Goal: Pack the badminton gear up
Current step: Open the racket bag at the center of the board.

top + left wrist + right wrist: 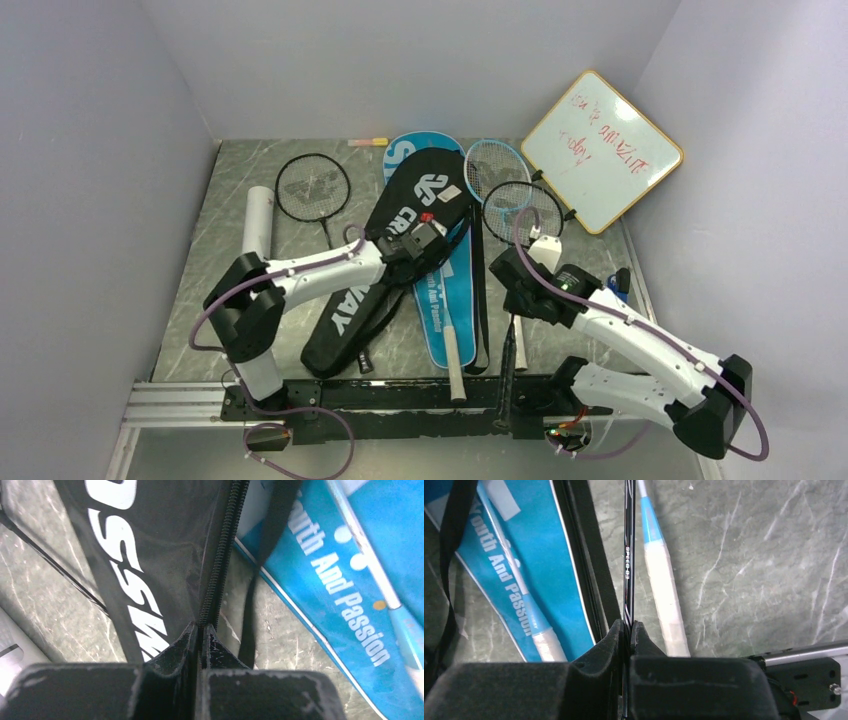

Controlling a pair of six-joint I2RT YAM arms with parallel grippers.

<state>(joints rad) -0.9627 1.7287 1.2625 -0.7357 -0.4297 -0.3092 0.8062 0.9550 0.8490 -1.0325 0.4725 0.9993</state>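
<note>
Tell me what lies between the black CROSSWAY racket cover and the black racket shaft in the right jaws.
The blue fabric racket cover, a white-gripped racket handle lying on it, then a black strap. Top view shows it; right wrist view agrees.

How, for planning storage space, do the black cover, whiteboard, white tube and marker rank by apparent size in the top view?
1. black cover, largest
2. whiteboard, close behind; it leans, so nearness may flatter it
3. white tube
4. marker, smallest

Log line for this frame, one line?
left gripper: shut on black CROSSWAY cover zipper edge | right gripper: shut on black racket shaft
</note>
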